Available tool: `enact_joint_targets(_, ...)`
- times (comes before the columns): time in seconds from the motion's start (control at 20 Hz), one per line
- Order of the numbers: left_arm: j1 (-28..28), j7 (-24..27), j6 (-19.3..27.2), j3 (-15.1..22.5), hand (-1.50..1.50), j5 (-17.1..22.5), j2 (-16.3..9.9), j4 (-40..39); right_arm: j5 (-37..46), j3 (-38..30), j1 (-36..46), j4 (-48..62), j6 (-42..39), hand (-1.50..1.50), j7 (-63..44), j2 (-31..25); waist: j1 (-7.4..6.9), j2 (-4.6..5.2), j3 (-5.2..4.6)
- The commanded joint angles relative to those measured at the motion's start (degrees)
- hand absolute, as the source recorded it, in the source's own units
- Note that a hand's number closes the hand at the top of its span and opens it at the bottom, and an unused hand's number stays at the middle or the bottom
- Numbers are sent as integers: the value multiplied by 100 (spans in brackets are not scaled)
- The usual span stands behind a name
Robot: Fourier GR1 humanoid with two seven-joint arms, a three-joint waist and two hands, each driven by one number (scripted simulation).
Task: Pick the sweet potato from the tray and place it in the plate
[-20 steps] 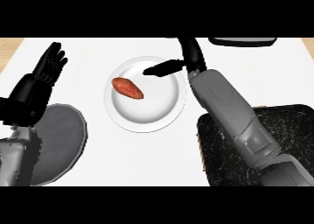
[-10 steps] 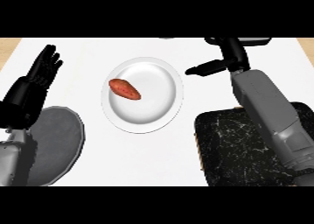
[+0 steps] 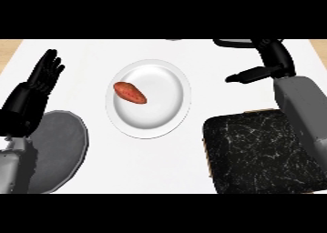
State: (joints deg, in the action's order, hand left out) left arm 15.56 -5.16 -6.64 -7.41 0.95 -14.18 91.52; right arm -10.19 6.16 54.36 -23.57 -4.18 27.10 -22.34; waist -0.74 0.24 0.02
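Head view showed our right hand point(image 3: 273, 59) with fingers point(image 3: 243, 76) relaxed, holding nothing, well apart from the sweet potato point(image 3: 130, 93), which lay in the plate point(image 3: 159, 120); left hand point(image 3: 38, 84) open; the tray point(image 3: 260, 154) beside.

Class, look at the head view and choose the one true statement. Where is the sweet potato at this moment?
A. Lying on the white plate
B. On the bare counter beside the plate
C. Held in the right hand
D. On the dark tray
A. The sweet potato lies on the upper left part of the white plate, apart from the right hand, and the dark tray carries nothing visible.
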Motion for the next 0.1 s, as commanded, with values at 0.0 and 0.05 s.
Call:
enact_joint_targets(0.0,15,37,-27,25,0,7,79,-38,269,-106,173,289,56,-150,190,-39,-26,9,0)
enact_joint_targets(0.05,15,-318,1,108,0,-18,64,243,277,-127,-200,253,122,-150,550,-144,-16,3,2)
